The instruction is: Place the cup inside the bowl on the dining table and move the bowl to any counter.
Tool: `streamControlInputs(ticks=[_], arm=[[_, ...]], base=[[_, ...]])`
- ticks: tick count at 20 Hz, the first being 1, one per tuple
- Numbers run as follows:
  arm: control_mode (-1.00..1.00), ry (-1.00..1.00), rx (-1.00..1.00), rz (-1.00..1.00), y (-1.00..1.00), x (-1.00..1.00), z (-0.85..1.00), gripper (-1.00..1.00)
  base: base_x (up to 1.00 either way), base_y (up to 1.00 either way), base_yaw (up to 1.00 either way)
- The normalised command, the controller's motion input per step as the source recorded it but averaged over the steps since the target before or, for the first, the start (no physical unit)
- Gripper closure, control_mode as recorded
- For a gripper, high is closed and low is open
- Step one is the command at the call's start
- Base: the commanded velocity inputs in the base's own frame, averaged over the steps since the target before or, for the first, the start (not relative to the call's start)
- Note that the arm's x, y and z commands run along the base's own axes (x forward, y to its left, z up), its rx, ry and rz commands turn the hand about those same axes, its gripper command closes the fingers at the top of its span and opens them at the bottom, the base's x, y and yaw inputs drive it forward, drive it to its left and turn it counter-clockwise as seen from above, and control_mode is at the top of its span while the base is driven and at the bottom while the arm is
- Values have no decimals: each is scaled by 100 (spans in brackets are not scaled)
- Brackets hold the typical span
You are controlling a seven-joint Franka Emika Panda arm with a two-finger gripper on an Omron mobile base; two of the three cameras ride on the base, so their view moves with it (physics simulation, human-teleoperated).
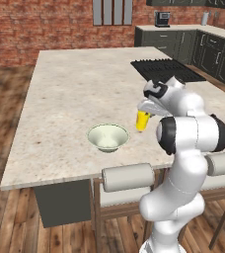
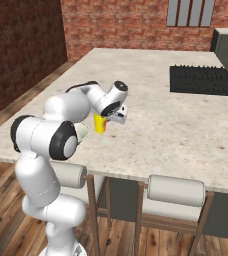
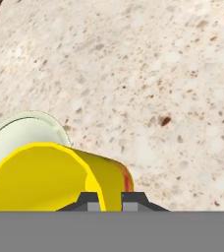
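Observation:
My gripper (image 1: 146, 111) is shut on the rim wall of the small yellow cup (image 1: 143, 121), near the front edge of the dining table (image 1: 70, 84). In the hand view the fingertips (image 3: 88, 202) pinch the wall of the cup (image 3: 50, 177), one inside and one outside. The pale green-white bowl (image 1: 108, 137) stands upright on the table to the cup's left, apart from it. The bowl's rim (image 3: 25, 130) peeks out behind the cup in the hand view. From the right base view the cup (image 2: 101, 124) hangs below the gripper (image 2: 111, 116), and my arm hides most of the bowl (image 2: 81, 131).
A black cooktop (image 1: 166, 69) is set into the table's far right. Padded stools (image 1: 128, 178) stand under the table's front edge. Counters over dark cabinets (image 1: 183, 34) run along the back right, with a coffee machine (image 1: 162, 19) on top.

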Motion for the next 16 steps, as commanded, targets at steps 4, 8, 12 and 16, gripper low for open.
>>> streamControlInputs(ticks=[4,8,12,16], arm=[[-100,-7,0,0,22,-18,22,100],[-100,0,0,0,29,-18,19,100],[-100,0,0,0,36,-18,22,100],[-100,0,0,0,45,-19,19,100]], base=[[0,0,0],[0,0,0],[0,0,0],[0,0,0]])
